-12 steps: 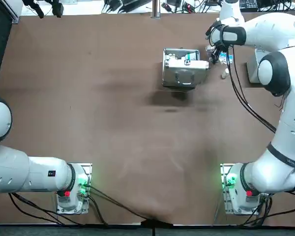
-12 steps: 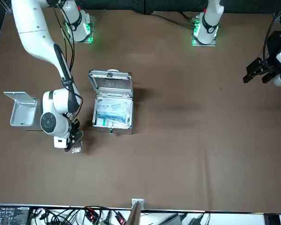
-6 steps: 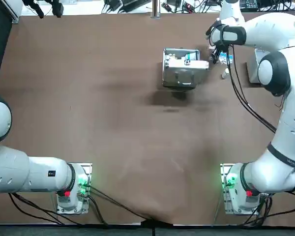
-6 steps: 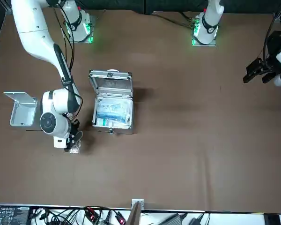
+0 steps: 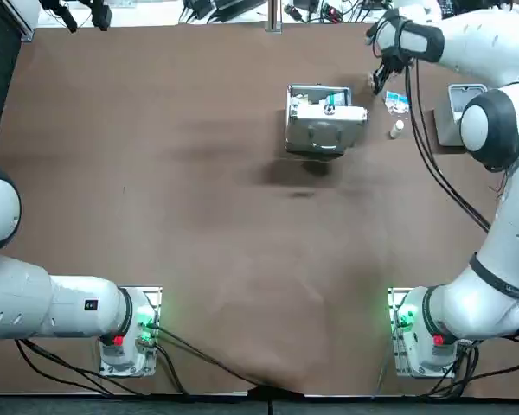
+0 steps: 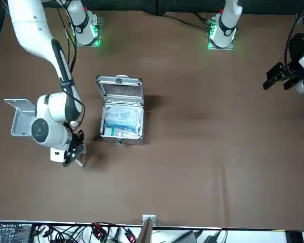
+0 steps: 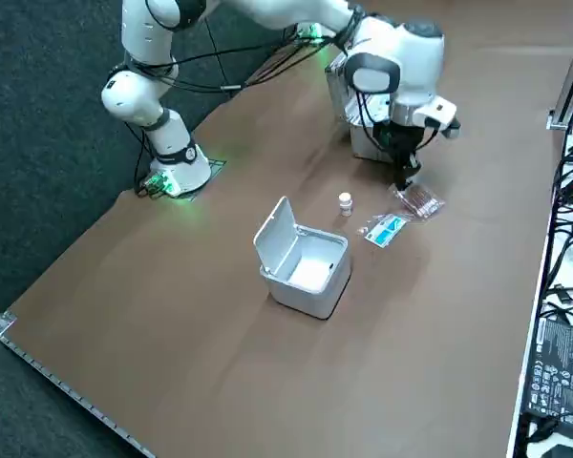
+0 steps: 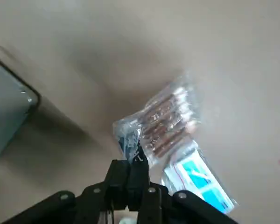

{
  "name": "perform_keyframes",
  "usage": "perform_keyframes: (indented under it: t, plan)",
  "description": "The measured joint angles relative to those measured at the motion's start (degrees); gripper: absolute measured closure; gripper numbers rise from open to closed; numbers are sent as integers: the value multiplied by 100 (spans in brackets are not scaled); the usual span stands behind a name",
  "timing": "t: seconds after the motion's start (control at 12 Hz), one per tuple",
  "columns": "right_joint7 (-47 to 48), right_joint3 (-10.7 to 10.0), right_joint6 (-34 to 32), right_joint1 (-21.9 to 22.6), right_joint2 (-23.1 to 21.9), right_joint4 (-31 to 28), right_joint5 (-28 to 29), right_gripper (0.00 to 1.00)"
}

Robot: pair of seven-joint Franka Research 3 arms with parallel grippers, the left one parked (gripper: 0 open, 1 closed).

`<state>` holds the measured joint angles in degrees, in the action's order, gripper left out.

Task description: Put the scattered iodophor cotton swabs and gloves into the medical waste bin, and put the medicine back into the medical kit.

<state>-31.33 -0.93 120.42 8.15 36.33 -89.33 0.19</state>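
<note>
The right gripper (image 8: pixel 129 167) is seen in the wrist view with its two fingers pressed together on a corner of a clear bag of iodophor cotton swabs (image 8: pixel 167 122), the brown swabs being visible through the plastic; this pinch is not legible in any other view. From the right side the gripper (image 7: pixel 402 177) is found pointing down at the table (image 7: pixel 220 286), with the bag (image 7: pixel 419 201) hanging or lying just under its tips (whether the bag is clear of the table cannot be told). In the front view only a small glint of the bag (image 6: pixel 80 161) is shown below the gripper (image 6: pixel 73 153). A blue-and-white packet (image 7: pixel 384 229) is seen lying just beside the bag, and a small white bottle (image 7: pixel 345 202) stands near it; both are also picked out from overhead (image 5: pixel 396 101) (image 5: pixel 399 130). The open medical kit (image 6: pixel 121 119), whose contents are revealed best by the front view, sits near the gripper. The white medical waste bin (image 7: pixel 310 284), lid raised, stands beyond the bottle and packet, apart from them.
</note>
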Motion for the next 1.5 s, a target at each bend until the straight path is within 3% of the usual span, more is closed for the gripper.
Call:
perform_keyframes:
  t: [0.58,1.08,1.17,1.5]
  plan:
    - [-44,-40,-1955,-680,-352,1131,32,99]
    - [-454,-71,-3371,-1690,-370,1756,35,99]
    - [-493,-73,-3763,-2022,-371,1920,38,99]
    - [-526,-67,-4117,-2531,-368,2026,46,99]
